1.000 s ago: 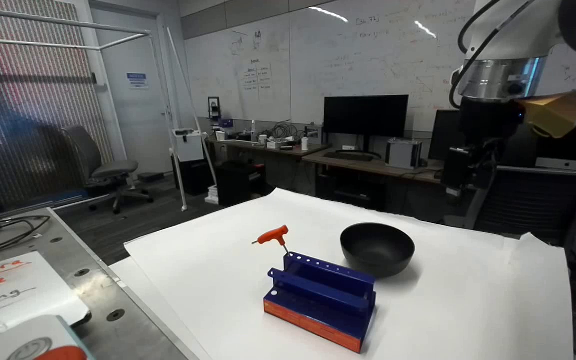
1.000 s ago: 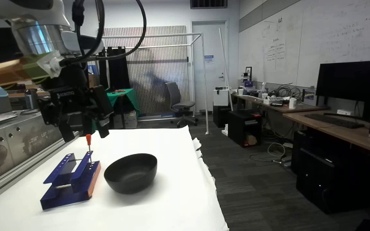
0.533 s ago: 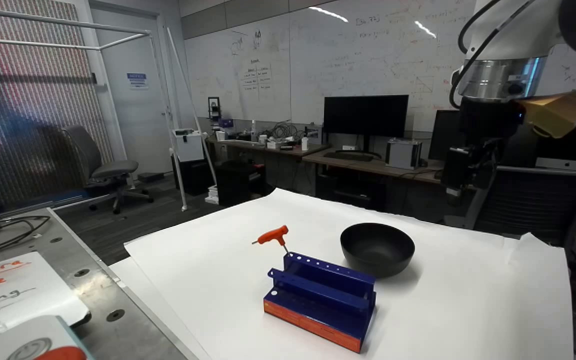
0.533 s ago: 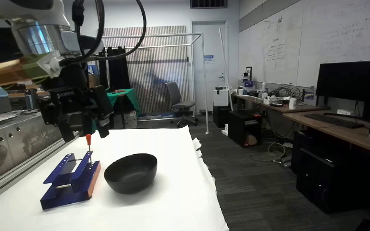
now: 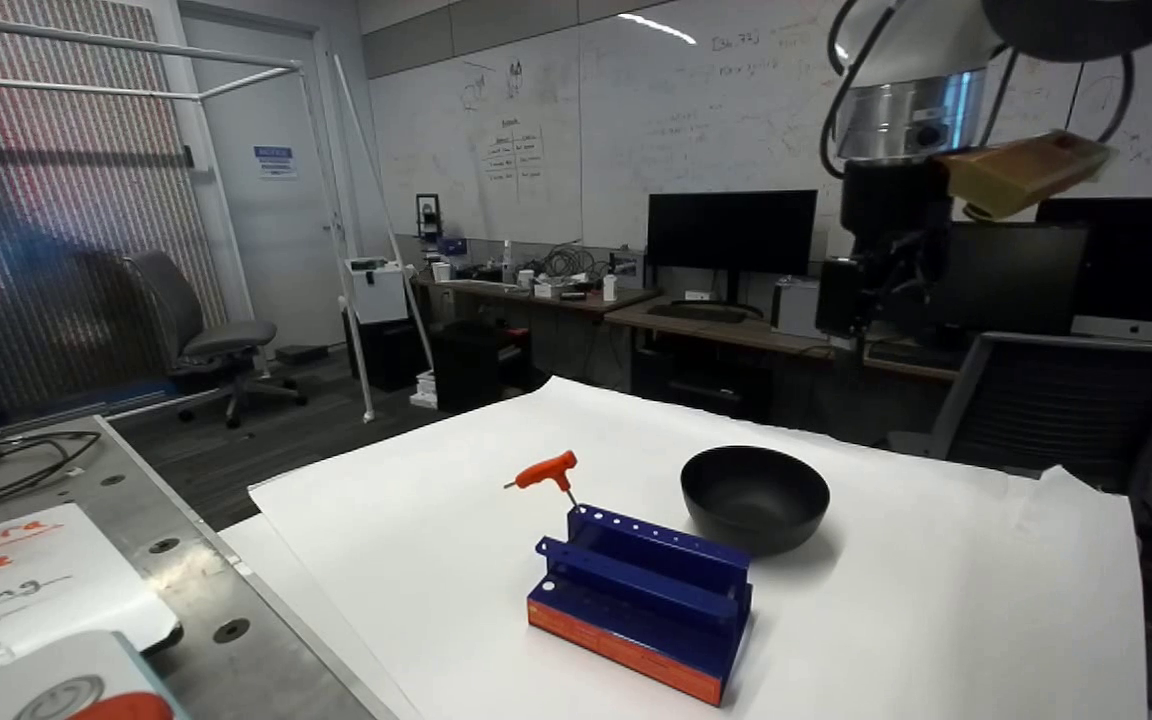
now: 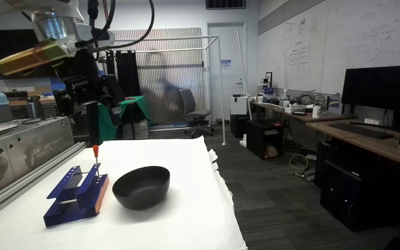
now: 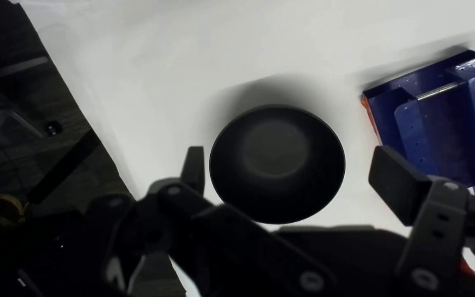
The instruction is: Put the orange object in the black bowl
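Note:
The orange object [image 5: 546,470] is a small T-shaped piece with a thin metal stem. It stands upright in a hole at one end of the blue rack [image 5: 636,600], and it also shows in an exterior view [image 6: 96,151]. In the wrist view a red patch [image 7: 466,268] behind the right finger may be part of it. The black bowl [image 5: 754,500] sits upright on the white sheet beside the rack, and it shows empty in the wrist view [image 7: 276,165]. My gripper [image 7: 293,173] is open with nothing between its fingers. It hangs well above the table, also seen in both exterior views [image 5: 844,335] [image 6: 97,121].
The blue rack also lies right of the bowl in the wrist view [image 7: 435,119]. White paper [image 6: 179,222] covers the table, with its edge dropping to the dark floor. A metal bench [image 5: 216,600] runs along one side. A chair [image 5: 1066,400] stands behind the table.
My gripper held still at first, then rose and shifted left in one exterior view, slightly right and farther from the camera in another. The orange object, rack and bowl have not moved.

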Controlling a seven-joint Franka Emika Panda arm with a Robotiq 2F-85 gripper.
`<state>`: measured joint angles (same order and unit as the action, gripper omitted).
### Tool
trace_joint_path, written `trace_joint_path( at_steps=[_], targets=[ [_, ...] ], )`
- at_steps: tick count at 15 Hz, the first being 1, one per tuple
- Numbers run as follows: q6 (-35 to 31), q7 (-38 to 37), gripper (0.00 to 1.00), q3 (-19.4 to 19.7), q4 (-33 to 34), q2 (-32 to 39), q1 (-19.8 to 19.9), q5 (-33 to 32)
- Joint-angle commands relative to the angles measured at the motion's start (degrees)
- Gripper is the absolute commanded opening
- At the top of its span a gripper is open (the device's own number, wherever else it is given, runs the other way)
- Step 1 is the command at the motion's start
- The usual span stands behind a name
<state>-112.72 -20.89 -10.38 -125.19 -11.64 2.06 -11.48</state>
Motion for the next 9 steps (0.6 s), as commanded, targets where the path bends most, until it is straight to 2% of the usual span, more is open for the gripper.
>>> trace_joint_path(
  at_steps=[1, 3, 7, 9],
  targets=[
    [7.9, -2.9, 1.00, -0.9, 14.4, 11.6, -2.7, -4.9],
    [10.3, -0.9, 1.00, -0.5, 20.6, 17.2, -5.0, -4.8],
    [11.3, 4.4, 1.00, 0.4, 32.5, 28.5, -9.0, -1.8],
    [10.4, 6.2, 1.00, 0.8, 38.2, 33.9, -10.8, -2.4]
  ],
)
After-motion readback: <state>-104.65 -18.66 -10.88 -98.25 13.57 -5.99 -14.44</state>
